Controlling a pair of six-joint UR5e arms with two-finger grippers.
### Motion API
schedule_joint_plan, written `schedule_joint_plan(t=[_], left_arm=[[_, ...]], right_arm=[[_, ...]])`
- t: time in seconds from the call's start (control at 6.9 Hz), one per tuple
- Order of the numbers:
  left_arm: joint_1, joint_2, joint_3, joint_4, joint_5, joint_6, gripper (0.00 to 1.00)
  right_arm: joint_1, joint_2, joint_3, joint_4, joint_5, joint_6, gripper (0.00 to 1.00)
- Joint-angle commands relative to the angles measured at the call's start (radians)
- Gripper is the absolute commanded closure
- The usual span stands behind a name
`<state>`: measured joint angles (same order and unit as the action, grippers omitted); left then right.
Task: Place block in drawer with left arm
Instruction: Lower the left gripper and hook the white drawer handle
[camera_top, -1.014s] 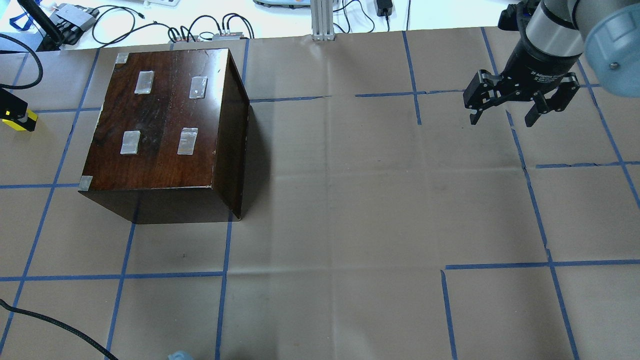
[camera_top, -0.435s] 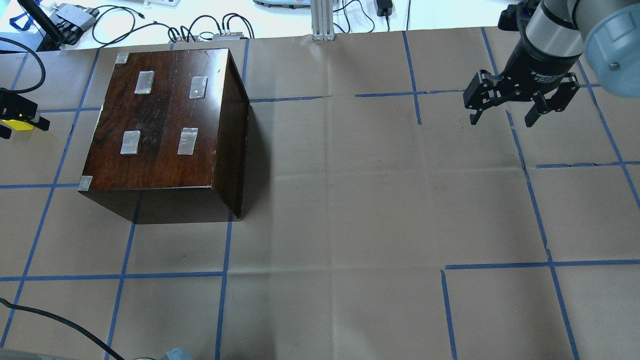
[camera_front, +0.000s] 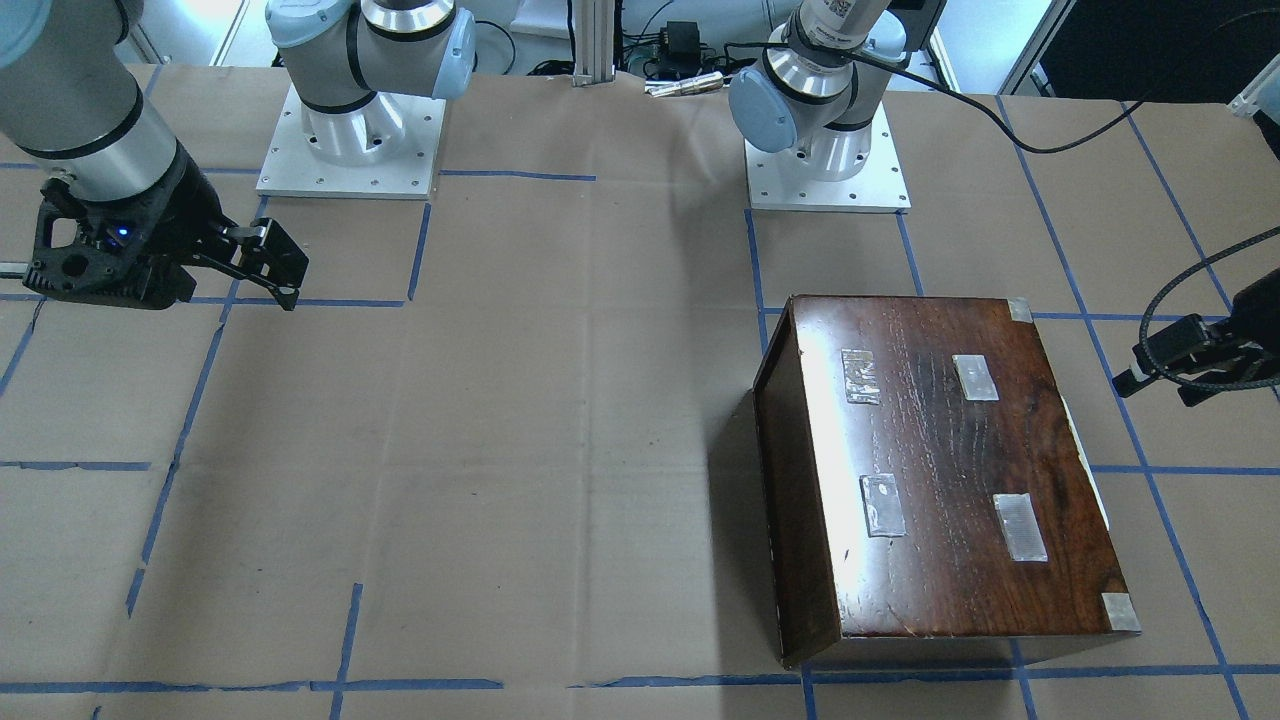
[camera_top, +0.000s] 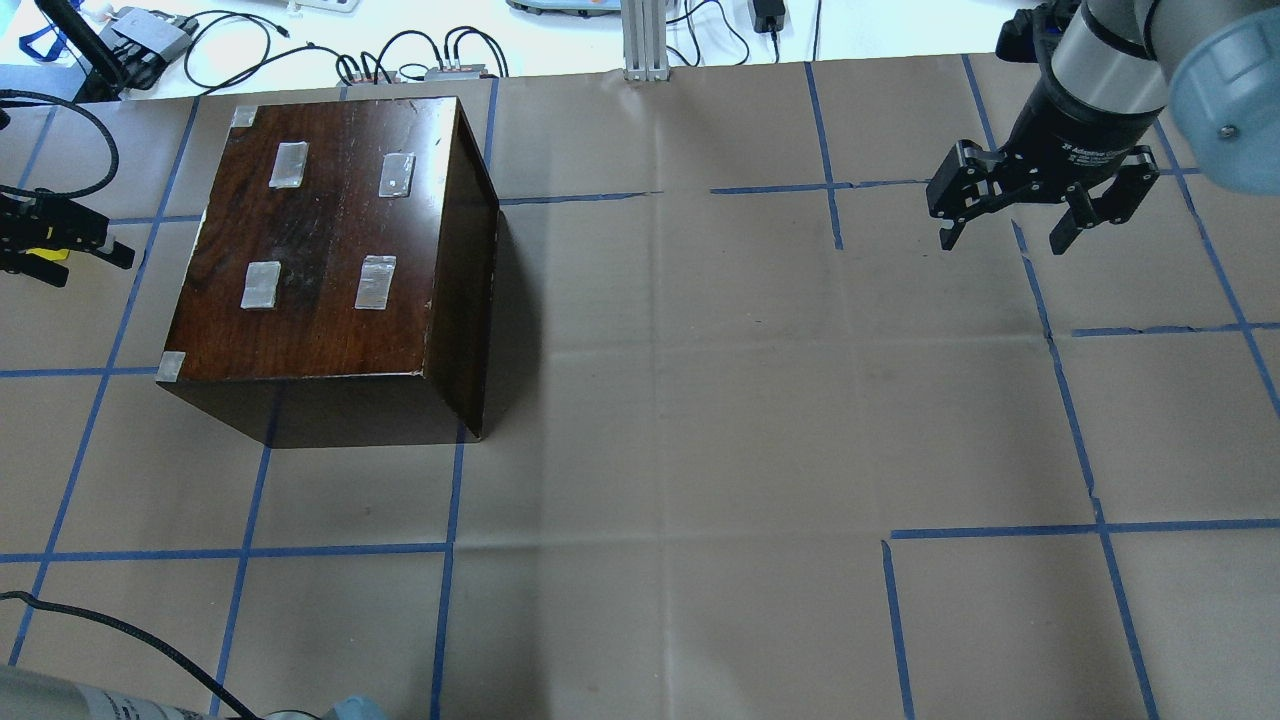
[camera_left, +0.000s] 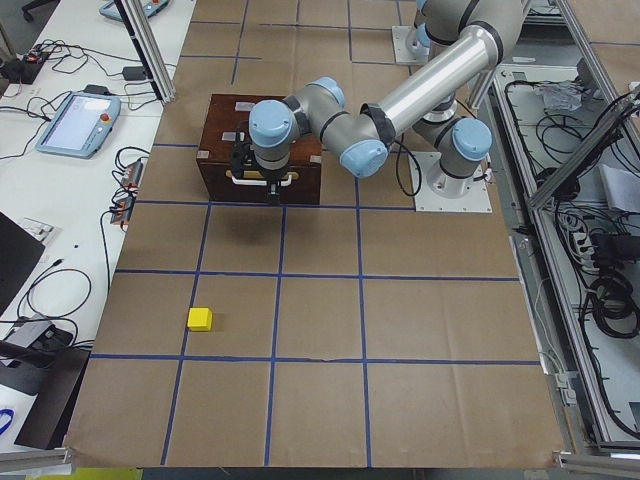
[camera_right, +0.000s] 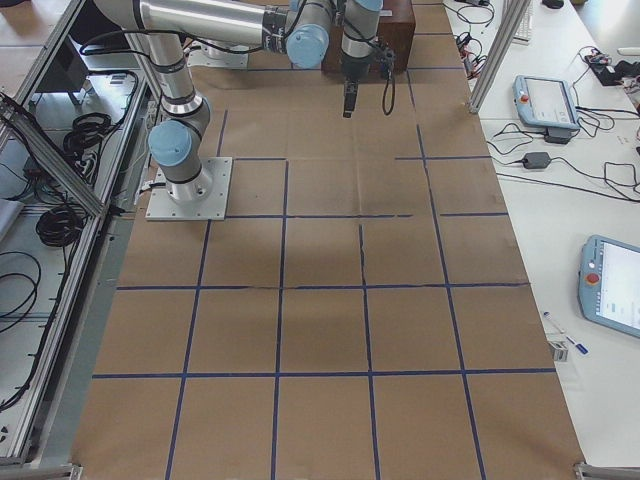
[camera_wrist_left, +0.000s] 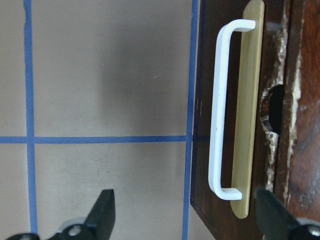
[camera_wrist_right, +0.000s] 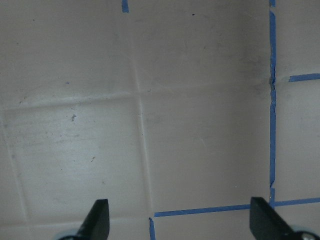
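The yellow block lies on the brown paper, well away from the dark wooden box. In the overhead view only a yellow sliver of it shows behind my left gripper. The drawer is shut. Its dark front panel, with a white handle and a half-round notch, fills the right of the left wrist view. My left gripper is open and empty, hovering just in front of that panel. My right gripper is open and empty at the far right.
The box top carries several tape patches. Cables and devices lie beyond the table's back edge. Blue tape lines grid the brown paper. The two arm bases stand at the robot's side.
My left gripper has moved down and slightly right, toward the box's drawer side, and covers most of the yellow block in the overhead view. The right arm has barely moved.
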<state>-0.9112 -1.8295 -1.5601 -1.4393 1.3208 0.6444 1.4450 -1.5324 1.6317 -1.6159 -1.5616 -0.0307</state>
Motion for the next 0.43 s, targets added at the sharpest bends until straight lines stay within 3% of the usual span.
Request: schedule_joint_plan(t=[0.0,0.29], left_arm=[[-0.001,-0.045,0.000,0.005,-0.014,0.006,0.02],[-0.009,-0.079,-0.002,0.026,-0.015,-0.002,0.02]], right_arm=[[0.000,0.000,0.000,-0.001,0.000,0.000,0.00],[0.000,0.000,-0.001,-0.001,0.000,0.000,0.00]])
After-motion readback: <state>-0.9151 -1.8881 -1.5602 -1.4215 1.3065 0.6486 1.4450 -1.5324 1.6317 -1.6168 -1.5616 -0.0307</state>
